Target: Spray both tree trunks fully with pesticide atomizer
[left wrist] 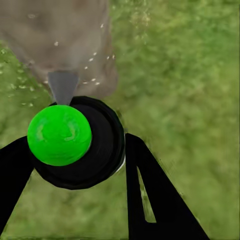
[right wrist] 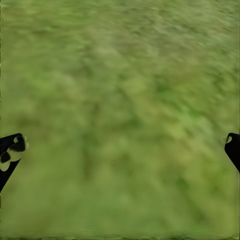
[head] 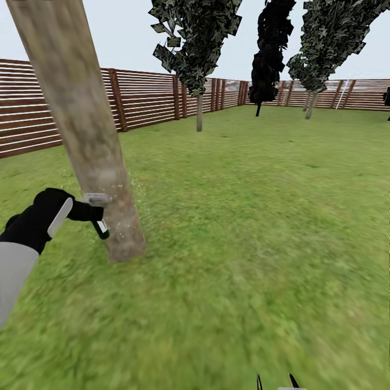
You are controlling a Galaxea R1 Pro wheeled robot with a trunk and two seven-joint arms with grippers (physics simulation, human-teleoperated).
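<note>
At the leaning tree trunk (head: 89,141), your left gripper (head: 86,211) clamps the pesticide atomizer (head: 98,214) so near that spray may miss higher bark.

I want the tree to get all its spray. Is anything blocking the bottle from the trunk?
Nothing visible does. The left pincer holds the atomizer right beside the tree trunk, with pale specks already on the bark.
</note>
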